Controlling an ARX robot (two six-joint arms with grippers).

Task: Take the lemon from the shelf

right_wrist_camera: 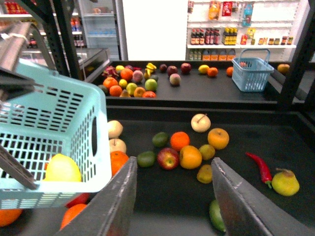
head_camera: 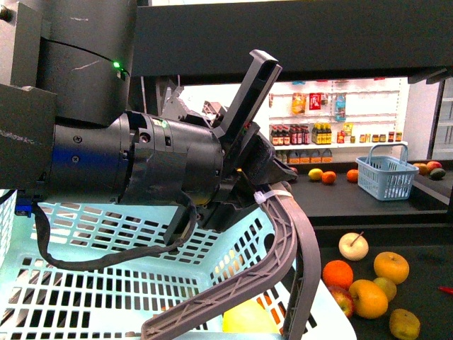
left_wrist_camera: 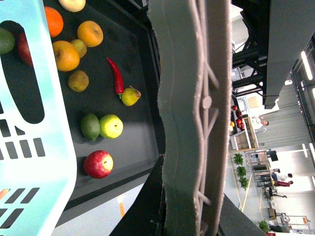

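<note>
The lemon (right_wrist_camera: pixel 63 168), smooth and bright yellow, lies inside the light blue basket (right_wrist_camera: pixel 54 123); it also shows through the basket wall in the front view (head_camera: pixel 248 319). My left gripper (head_camera: pixel 263 190) is shut on the basket's grey handle (head_camera: pixel 283 241), which fills the left wrist view (left_wrist_camera: pixel 189 113). My right gripper (right_wrist_camera: pixel 172 196) is open and empty, above the dark tray of the black shelf (right_wrist_camera: pixel 162 206), to the right of the basket. Its two grey fingers (right_wrist_camera: pixel 118 201) frame loose fruit on the tray.
Loose fruit lies on the tray: oranges (right_wrist_camera: pixel 190 157), a red apple (right_wrist_camera: pixel 168 158), limes (right_wrist_camera: pixel 145 159), a red chilli (right_wrist_camera: pixel 260 167), a yellow pear (right_wrist_camera: pixel 285 182). A small blue basket (right_wrist_camera: pixel 251 73) stands on the far shelf tier. Wall shelves hold bottles behind.
</note>
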